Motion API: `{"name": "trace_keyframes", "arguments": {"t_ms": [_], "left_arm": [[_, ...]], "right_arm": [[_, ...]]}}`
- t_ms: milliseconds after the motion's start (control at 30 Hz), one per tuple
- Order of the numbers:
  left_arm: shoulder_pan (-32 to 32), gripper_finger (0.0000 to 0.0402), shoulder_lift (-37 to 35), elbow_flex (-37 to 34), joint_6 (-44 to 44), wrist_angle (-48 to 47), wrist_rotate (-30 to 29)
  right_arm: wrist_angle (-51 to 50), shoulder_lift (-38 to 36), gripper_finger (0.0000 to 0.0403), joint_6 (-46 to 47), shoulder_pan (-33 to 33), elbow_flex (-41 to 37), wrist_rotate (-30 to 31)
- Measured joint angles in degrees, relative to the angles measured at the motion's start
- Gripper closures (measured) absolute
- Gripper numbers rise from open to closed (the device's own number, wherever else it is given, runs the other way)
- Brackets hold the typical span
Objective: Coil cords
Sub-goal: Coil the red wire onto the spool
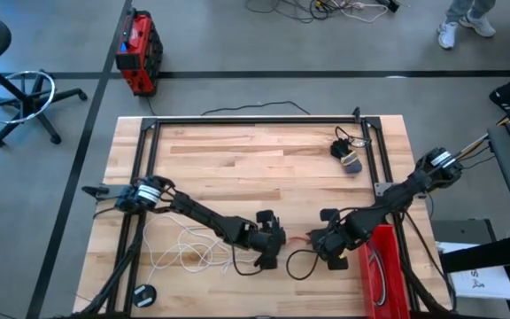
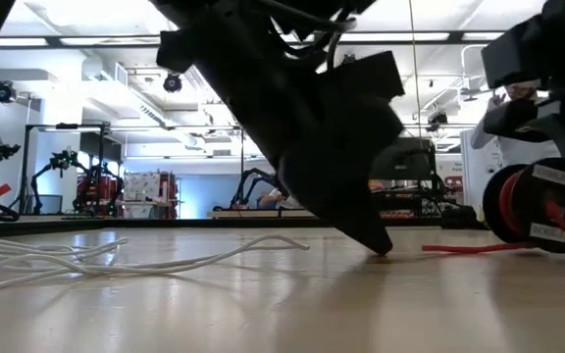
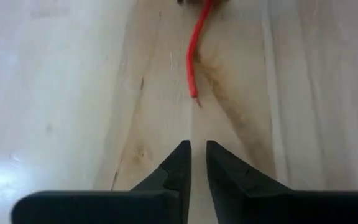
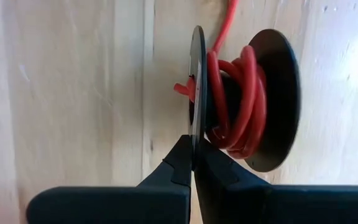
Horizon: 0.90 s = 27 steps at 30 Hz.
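1. The left gripper (image 3: 194, 163) hovers low over the table (image 1: 237, 151) a little in front of its middle, jaws almost pressed together on nothing, just short of the red cord's (image 3: 193, 56) loose end.
2. The right gripper (image 4: 193, 163) pinches a flange of a dark spool (image 4: 272, 99) wound with red cord, just right of the table's middle.
3. The white cord (image 1: 180, 250) lies loose by the front left corner.
4. A black cord (image 1: 345, 151) sits coiled near the back right corner.
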Motion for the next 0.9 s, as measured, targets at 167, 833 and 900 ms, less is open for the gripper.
{"name": "trace_keyframes", "arguments": {"t_ms": [167, 833, 900], "left_arm": [[0.0, 0.0331, -3.0, 0.1, 1.2, 0.7, -3.4], [5.1, 0.0323, 9.1, 6.2, 8.7, 31.7, 1.1], [5.1, 0.0333, 9.4, 6.3, 10.1, 30.5, 1.6]], "right_arm": [[0.1, 0.7, 0.0403, 0.0, -0.1, -0.2, -0.4], [-0.9, 0.6, 0.0403, 0.0, 0.0, 0.1, -1.6], [-0.6, 0.6, 0.0403, 0.2, -0.1, 0.2, -1.3]]}}
